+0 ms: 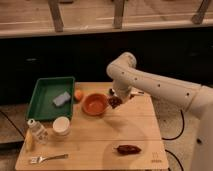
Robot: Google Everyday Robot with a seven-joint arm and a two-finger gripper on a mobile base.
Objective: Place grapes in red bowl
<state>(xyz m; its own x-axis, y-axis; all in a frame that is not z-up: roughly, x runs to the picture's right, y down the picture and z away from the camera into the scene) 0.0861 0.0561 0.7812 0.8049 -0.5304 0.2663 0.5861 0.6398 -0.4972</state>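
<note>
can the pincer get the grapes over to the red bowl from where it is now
Probably yes. The pincer, shut on the grapes, hangs just off the right rim of the bowl, and nothing stands between them. The orange sits on the bowl's other side.

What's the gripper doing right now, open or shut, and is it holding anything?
The gripper: shut on the grapes, holding them just off the right edge of the red bowl.
</note>
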